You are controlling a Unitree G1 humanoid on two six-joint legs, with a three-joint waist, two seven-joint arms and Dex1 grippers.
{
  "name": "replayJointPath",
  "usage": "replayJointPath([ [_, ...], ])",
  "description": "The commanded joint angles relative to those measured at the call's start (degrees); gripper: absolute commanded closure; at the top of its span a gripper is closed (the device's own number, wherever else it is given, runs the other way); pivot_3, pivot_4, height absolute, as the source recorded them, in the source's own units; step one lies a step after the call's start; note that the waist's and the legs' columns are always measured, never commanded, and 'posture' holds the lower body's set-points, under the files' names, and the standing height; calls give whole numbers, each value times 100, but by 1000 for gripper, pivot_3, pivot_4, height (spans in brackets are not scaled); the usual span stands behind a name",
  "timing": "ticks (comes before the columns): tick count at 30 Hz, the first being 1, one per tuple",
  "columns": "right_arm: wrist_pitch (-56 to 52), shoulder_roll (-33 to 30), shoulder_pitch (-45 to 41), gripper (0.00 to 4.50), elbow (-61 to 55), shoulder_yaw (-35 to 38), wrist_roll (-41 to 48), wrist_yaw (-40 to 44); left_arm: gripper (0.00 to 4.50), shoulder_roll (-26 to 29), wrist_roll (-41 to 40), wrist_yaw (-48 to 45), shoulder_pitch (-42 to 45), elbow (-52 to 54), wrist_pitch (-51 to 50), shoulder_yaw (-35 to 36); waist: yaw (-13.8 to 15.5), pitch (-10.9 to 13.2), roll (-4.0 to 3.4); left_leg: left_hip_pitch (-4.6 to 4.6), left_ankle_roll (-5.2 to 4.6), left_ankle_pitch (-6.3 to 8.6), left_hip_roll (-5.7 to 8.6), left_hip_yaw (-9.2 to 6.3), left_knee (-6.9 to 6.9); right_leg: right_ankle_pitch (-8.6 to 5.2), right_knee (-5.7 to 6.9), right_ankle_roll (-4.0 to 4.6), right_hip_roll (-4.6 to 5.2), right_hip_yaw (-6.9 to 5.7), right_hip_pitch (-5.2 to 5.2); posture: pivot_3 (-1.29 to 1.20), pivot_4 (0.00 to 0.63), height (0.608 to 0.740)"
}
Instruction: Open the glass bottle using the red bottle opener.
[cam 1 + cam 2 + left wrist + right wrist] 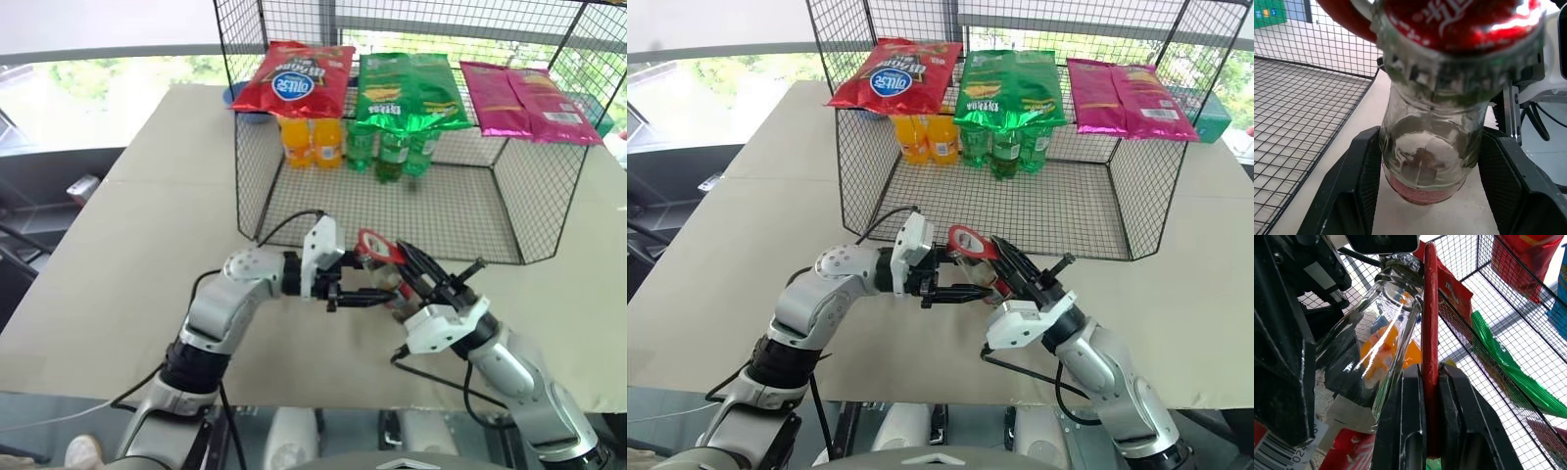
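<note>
Here the left gripper [1425,196] grasps the glass bottle [1430,147]; right jaws clench the red bottle opener [1430,333].

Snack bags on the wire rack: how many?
4: red snack bag at the rack's left end, two green bags in the middle, pink bag at right. More may be hidden.

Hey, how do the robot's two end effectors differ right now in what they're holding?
The left end effector straddles the small clear glass bottle with fingers wide apart; the right end effector is pinched shut on the flat red bottle opener, its fingers nearly together. Both meet at the bottle's red cap.
</note>
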State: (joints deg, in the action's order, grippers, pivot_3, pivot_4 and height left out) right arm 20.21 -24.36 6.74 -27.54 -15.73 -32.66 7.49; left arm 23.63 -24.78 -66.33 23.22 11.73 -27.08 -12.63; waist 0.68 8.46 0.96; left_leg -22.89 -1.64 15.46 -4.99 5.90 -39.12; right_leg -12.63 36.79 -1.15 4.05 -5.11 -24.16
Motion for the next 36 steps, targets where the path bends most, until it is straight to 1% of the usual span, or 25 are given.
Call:
replayJointPath([
  [1, -13, -33, 214, 4500, 104, -103, -216, 111, 2198, -178, -208, -83, 247, 252, 505, 130, 5, 0, 0, -1, 0, 0, 0, 0, 0, 0, -1, 0, 0, 0, 0, 0, 150, 740],
  [5, -173, 43, 300, 4500, -80, 165, -157, 20, 2198, -20, -302, -12, 314, 587, 330, 214, 4, 0, 0, -1, 0, 0, 0, 0, 0, 1, -1, -1, 1, 5, 0, 0, 150, 740],
  [13, -574, 344, 234, 4500, -532, 601, 56, 40, 2198, 378, -319, -350, 623, 170, 506, 420, 1, 0, 0, 1, 0, 0, -1, -1, 1, -1, 1, 1, -1, 4, -2, 0, 150, 740],
  [22, -823, 477, 145, 4500, -562, 889, 198, 110, 2198, 474, -120, -545, 723, -109, 808, 332, 1, 2, -1, -3, 0, 0, -1, 13, 3, 1, 0, -2, -1, 8, -7, 0, 150, 740],
  [28, -842, 372, 320, 4500, -393, 757, 130, 284, 2198, 561, 7, -602, 820, -346, 873, 323, 1, 2, -1, -2, 0, 0, -1, 16, 3, 1, 0, -2, -2, 8, -7, 0, 150, 740],
  [33, -991, 349, 529, 4500, -308, 548, 559, 730, 2198, 733, 63, -672, 916, -506, 703, 308, 0, 2, -1, -3, 0, 0, -1, 18, 4, 0, 0, -1, -2, 8, -8, 0, 150, 740],
  [36, -1124, 420, 538, 4500, -340, 559, 763, 825, 2198, 844, 107, -712, 1040, -554, 567, 270, 1, 2, -1, -3, 0, 0, -1, 17, 4, 1, 0, -1, -2, 8, -7, 0, 150, 740],
])
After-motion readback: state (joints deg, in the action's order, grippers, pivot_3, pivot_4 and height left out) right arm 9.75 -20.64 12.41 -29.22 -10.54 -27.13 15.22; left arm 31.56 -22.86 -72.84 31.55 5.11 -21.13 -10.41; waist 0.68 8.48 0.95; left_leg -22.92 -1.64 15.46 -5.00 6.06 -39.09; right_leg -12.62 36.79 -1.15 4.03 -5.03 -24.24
